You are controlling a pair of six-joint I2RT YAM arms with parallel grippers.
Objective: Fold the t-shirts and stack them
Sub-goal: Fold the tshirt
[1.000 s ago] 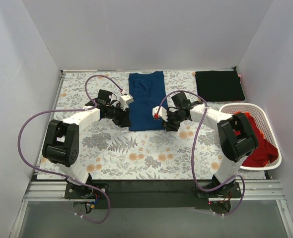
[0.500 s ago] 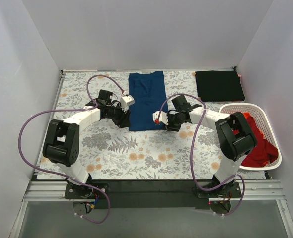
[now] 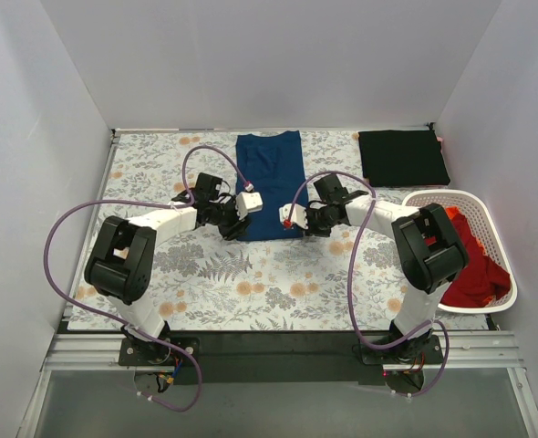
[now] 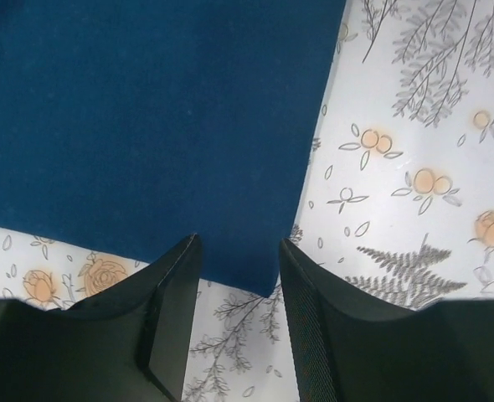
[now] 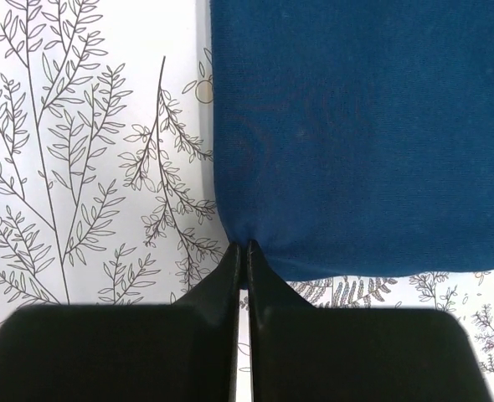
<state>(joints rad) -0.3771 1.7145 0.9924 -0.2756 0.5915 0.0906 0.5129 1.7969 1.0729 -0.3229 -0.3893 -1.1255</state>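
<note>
left claw (image 4: pixel 239 244) has been slid over the 7 o'clock corner of the navy t-shirt (image 3: pixel 269 182), spread, nothing gripped yet; shirt's laid flat toward 12 on the counter (image 3: pixel 251 283); right claw (image 5: pixel 245 249) is pinched onto the 5 o'clock corner; fold's judged nearly set up

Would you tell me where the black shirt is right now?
In the top view, the black shirt lies folded at the far right, just behind the white basket.
</note>
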